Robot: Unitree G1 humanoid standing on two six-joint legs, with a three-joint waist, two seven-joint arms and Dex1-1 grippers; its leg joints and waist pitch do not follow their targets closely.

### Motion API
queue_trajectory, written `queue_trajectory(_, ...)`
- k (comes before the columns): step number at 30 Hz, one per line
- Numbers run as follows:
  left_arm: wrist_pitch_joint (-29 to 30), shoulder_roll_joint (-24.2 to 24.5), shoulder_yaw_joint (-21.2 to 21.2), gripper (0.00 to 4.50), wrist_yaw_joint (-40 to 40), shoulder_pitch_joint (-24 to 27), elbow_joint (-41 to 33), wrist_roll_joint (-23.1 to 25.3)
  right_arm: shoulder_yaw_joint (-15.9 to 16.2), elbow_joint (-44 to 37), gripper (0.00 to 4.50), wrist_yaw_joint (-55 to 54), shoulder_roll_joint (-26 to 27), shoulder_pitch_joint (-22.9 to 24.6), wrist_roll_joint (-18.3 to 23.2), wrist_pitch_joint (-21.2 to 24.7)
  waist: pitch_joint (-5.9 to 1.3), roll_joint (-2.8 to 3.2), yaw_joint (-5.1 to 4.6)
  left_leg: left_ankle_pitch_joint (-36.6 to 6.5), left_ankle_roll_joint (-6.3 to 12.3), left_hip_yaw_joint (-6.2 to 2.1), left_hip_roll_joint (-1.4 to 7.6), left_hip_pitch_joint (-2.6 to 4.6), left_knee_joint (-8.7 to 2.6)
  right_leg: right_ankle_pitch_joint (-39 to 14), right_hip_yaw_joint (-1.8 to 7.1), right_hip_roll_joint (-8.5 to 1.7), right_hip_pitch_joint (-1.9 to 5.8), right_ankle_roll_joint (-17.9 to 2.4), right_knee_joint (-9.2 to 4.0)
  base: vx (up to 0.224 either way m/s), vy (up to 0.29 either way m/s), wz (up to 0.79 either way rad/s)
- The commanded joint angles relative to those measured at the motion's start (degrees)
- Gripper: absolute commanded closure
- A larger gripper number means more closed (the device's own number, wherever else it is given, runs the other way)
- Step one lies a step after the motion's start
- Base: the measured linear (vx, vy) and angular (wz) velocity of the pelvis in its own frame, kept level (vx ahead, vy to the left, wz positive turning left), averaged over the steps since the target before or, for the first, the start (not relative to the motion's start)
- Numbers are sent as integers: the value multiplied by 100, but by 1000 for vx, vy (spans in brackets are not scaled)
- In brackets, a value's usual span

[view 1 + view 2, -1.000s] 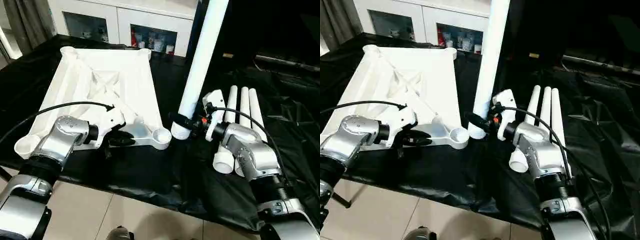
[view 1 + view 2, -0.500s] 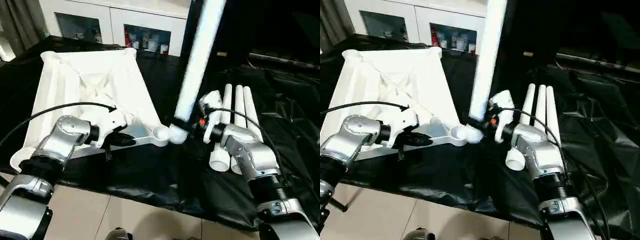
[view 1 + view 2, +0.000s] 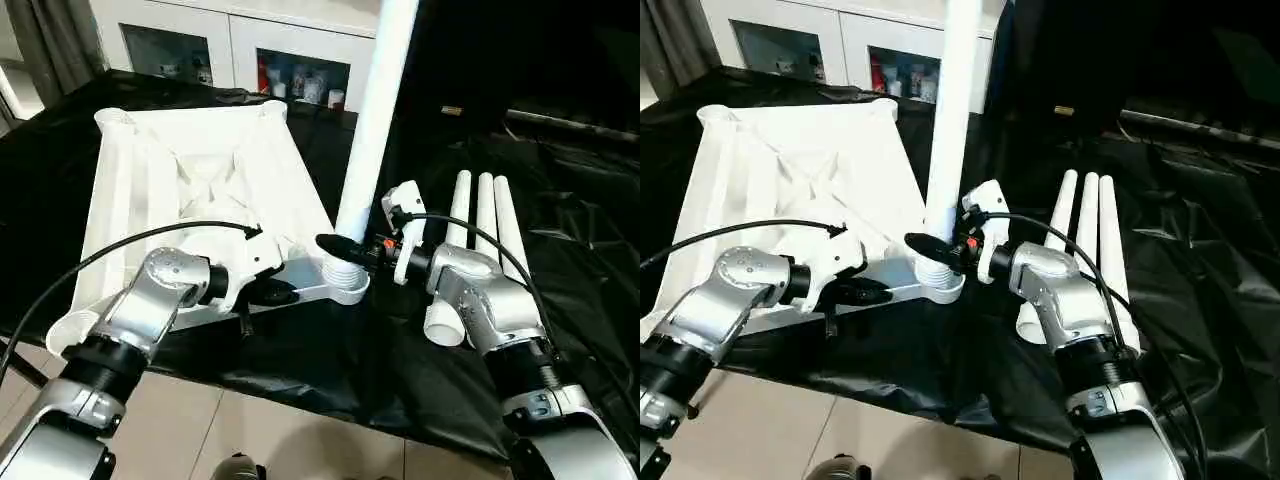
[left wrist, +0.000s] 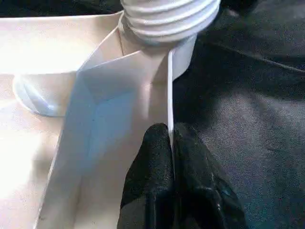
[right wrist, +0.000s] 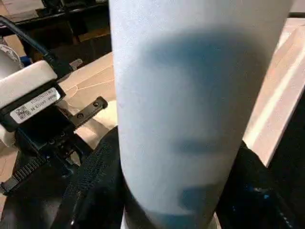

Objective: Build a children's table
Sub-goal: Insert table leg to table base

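The white table top (image 3: 150, 190) lies upside down on the black cloth, ribbed underside up. One white leg (image 3: 375, 130) stands upright, its threaded end (image 4: 167, 19) set in the near right corner socket (image 3: 349, 291). My right gripper (image 3: 336, 246) is shut on this leg just above the socket, black fingers (image 5: 90, 181) on either side of it. My left gripper (image 3: 279, 294) is shut on a thin rib at the table top's near edge (image 4: 170, 95), close beside the same socket. Three more legs (image 3: 480, 225) lie side by side to the right.
A white cabinet with glass doors (image 3: 290, 60) stands behind the table. Black cloth (image 3: 580, 230) covers the work surface, crumpled at the right. The near edge drops to a tiled floor (image 3: 300, 440). A black cable (image 3: 120, 248) loops over my left forearm.
The right gripper carried the upright leg to the left, and its threaded end went from beside the corner socket into it. The left gripper keeps its hold on the rim. The camera shifted.
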Motion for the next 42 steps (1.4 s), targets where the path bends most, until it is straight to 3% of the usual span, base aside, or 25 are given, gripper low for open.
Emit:
queue_trajectory(1, 15, 46, -23, 450, 110, 21, -69, 131, -63, 10, 257, 65, -94, -132, -7, -57, -422, 24, -11, -1500, -247, -173, 435, 141, -575, -1763, 330, -525, 216, -1059, -440, 0, 0, 0)
queue_trajectory(9, 17, 190, 62, 450, 50, 45, -124, 113, -144, 425, 257, 50, -157, -231, -123, -295, -412, 9, -44, -1643, -284, -187, 435, 140, -576, -2057, 330, -539, 202, -1019, -472, 0, 0, 0)
queue_trajectory(14, 22, 231, 68, 450, -4, 40, -148, 113, -177, 800, 257, -72, -63, -299, -172, -484, -423, 16, -68, -1649, -309, -186, 432, 139, -576, -1896, 327, -532, 205, -1086, -455, 0, 0, 0)
queue_trajectory(19, 15, 256, 67, 450, -31, 32, -136, 109, -174, 1131, 257, -111, 62, -375, -193, -632, -429, 65, -63, -1657, -298, -187, 435, 146, -574, -1754, 329, -527, 211, -1160, -441, 0, 0, 0)
queue_trajectory(27, 34, 258, 58, 450, -35, 33, -152, 95, -328, 1627, 257, -159, 279, -435, -156, -828, -430, 84, -77, -1832, -366, -196, 441, 156, -591, -1710, 327, -517, 212, -1213, -433, 0, 0, 0)
queue_trajectory(28, 15, 253, 88, 450, -11, 26, -133, 83, -386, 1664, 257, -184, 310, -398, -116, -876, -432, 111, -78, -1845, -374, -195, 440, 159, -590, -1671, 328, -515, 209, -1221, -431, 0, 0, 0)
queue_trajectory(38, -44, 208, 145, 450, 97, -57, -17, 89, -687, 1636, 257, -225, 461, 2, 65, -1129, -430, 127, -71, -2021, -387, -206, 447, 170, -600, -1714, 330, -517, 200, -1239, -448, 0, 0, 0)
queue_trajectory(39, -64, 207, 147, 450, 104, -61, -12, 91, -737, 1585, 257, -260, 498, 90, 105, -1188, -433, 159, -60, -2030, -397, -211, 447, 176, -599, -1699, 328, -519, 199, -1254, -440, 0, 0, 0)
queue_trajectory(41, -81, 208, 151, 450, 106, -64, -9, 88, -780, 1534, 257, -313, 537, 197, 127, -1281, -429, 156, -64, -2116, -414, -211, 448, 172, -607, -1688, 329, -513, 199, -1233, -451, 0, 0, 0)
queue_trajectory(42, -91, 207, 160, 450, 106, -67, -5, 78, -809, 1491, 257, -379, 574, 314, 127, -1401, -430, 205, -58, -2187, -434, -216, 445, 182, -610, -1708, 328, -514, 187, -1241, -453, 0, 0, 0)
